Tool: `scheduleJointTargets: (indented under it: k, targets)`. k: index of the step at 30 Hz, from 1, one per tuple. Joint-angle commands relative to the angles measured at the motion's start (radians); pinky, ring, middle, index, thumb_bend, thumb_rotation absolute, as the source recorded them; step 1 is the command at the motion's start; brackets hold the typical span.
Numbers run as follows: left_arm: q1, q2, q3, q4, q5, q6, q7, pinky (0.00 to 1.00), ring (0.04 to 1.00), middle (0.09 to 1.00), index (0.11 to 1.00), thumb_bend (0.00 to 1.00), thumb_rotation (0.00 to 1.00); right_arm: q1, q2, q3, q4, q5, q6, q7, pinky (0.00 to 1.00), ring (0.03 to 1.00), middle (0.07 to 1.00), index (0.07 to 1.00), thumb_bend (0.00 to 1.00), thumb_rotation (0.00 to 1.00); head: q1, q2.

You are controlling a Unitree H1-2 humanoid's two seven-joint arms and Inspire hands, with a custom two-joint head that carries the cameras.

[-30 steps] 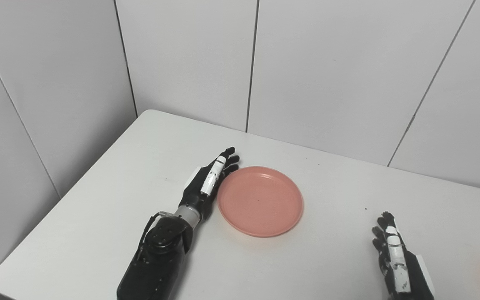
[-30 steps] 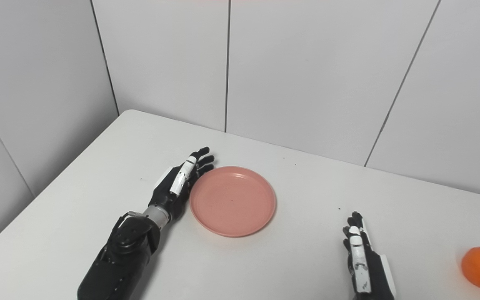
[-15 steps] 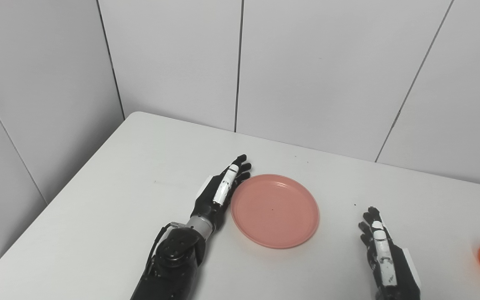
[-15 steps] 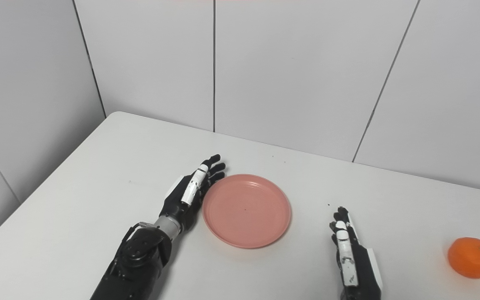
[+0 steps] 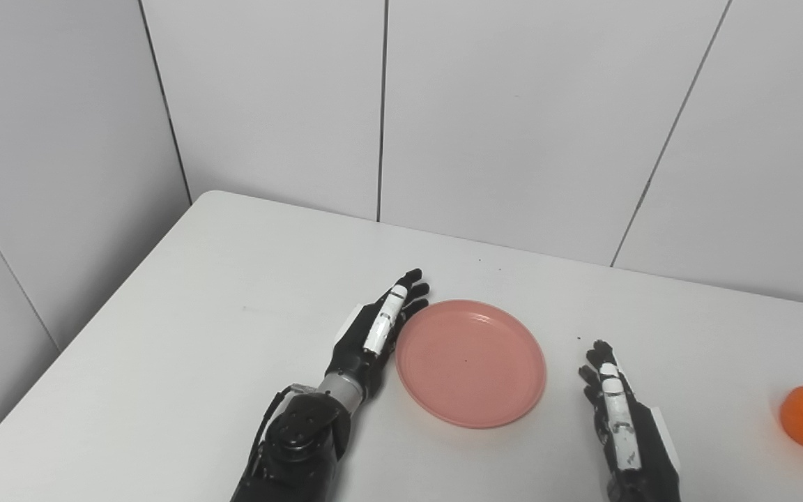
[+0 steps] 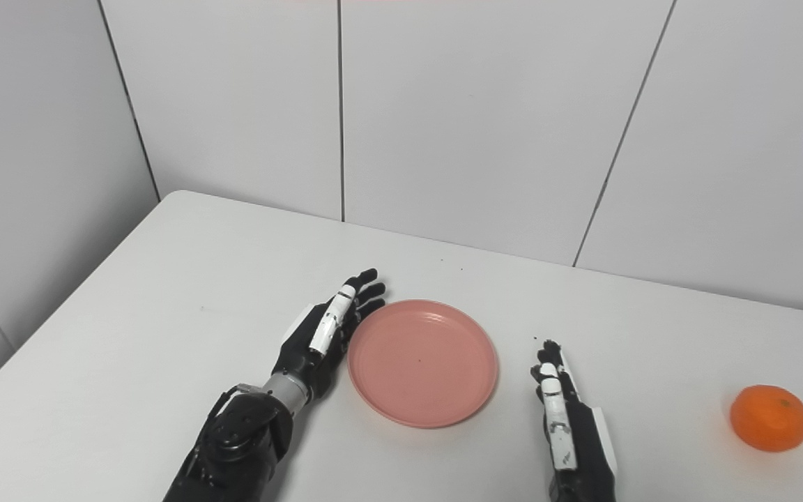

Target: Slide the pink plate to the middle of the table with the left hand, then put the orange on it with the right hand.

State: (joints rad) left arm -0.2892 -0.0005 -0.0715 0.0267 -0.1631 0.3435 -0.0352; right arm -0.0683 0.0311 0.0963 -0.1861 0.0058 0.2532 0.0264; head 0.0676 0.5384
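Note:
The pink plate [image 5: 471,362] lies flat on the white table [image 5: 220,314], with nothing on it. My left hand [image 5: 372,336] rests on the table with fingers straight, its side against the plate's left rim; it is open and holds nothing. My right hand [image 5: 623,425] stands on its edge a little right of the plate, fingers straight, open, not touching the plate. The orange [image 6: 769,417] sits alone far to the right on the table, well away from both hands.
White panelled walls [image 5: 513,125] close in the table at the back and on the left. The table's left edge [image 5: 88,314] runs diagonally toward the near left. A few small dark specks [image 5: 578,339] mark the tabletop behind the right hand.
The camera has panned right, bringing the orange fully into view. Against the table's specks, the left hand and the plate have slid to the right together. The right hand has hardly moved.

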Motion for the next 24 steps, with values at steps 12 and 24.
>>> scheduleJointTargets:
  k: [12,24]
  targets:
    - [0.020,-0.048,-0.063,-0.036,-0.001,0.055,-0.040,0.94,0.937,0.939,0.927,0.37,1.00,-0.026,0.033,0.032,-0.020,-0.057,0.008,-0.012,0.94,0.939,0.955,0.954,0.29,1.00,-0.071,0.027]
    - [0.061,-0.029,-0.063,-0.109,-0.009,0.069,-0.053,0.95,0.953,0.958,0.948,0.40,1.00,-0.040,0.066,0.063,-0.021,-0.113,0.025,-0.034,0.93,0.932,0.947,0.944,0.34,1.00,-0.211,0.055]
